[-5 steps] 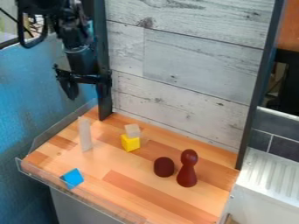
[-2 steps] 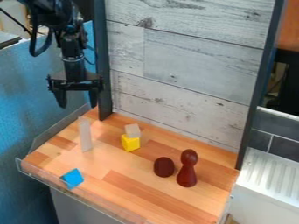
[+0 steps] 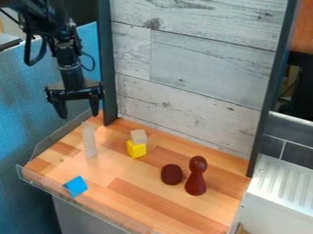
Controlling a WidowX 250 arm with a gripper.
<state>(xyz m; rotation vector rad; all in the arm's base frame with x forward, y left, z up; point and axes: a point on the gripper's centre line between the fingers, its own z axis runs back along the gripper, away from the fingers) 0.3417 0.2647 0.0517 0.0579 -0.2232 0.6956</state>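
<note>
Where the pale upright block (image 3: 89, 140) stands, left part of the wooden surface (image 3: 131, 183), the gripper (image 3: 78, 114) hangs above, nearest to it. Yellow cube (image 3: 136, 149) to the block's right, small pale wooden cube (image 3: 138, 136) at its upper edge; blue block (image 3: 76, 186) near the front rim. Dark red rounded piece (image 3: 172, 174) just beside dark red pawn-shaped piece (image 3: 196, 176), farther right. Dark post (image 3: 107, 64) close beside gripper. Fingers wide apart, pointing down, nothing between them.
</note>
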